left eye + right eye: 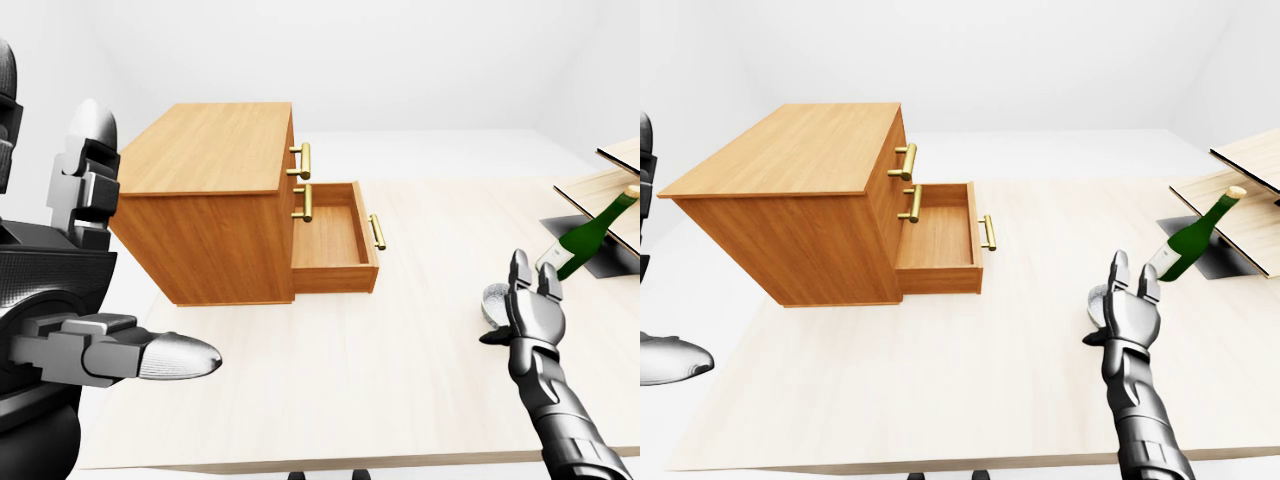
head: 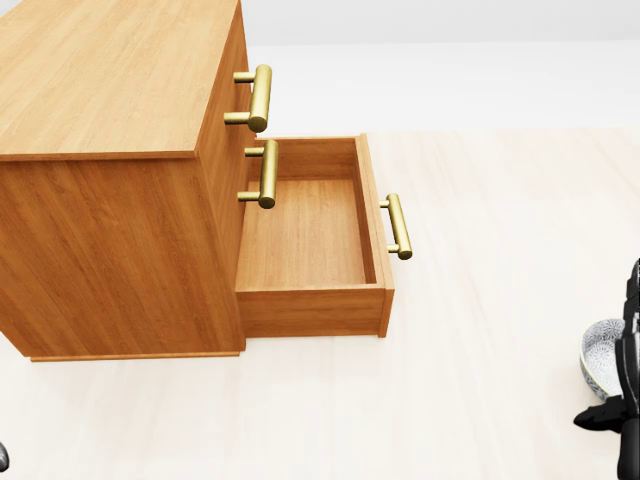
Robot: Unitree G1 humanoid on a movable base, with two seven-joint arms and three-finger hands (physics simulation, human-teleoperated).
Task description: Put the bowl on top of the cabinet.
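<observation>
- The room is plain white, with white walls and a white floor all around.
- A big table (image 1: 400,390) with a pale wood top fills most of the eye views.
- The cabinet (image 1: 205,150) is a brown wood box on the left part of the table. Its flat top is bare.
- The bottom drawer (image 1: 328,237) is pulled out to the right in the left-eye view. It has a gold handle (image 1: 376,231).
- Some wood boards (image 1: 615,185) lie at the table's right edge.
- The left hand (image 1: 120,355) is low at the left of the left-eye view. Its fingers are stretched out straight and hold nothing.
- A green bottle (image 1: 585,238) leans by the boards, with its neck tipped up to the right.
- The right hand (image 1: 532,310) is over the right part of the table, well apart from the cabinet. Its fingers (image 1: 517,268) point up and are spread apart.
- The bowl (image 2: 600,355) is right beside that hand, near the table's right edge.
- The bowl is round, so no side is longer.
- Its open mouth faces up.
- I cannot tell if the hand touches it.
</observation>
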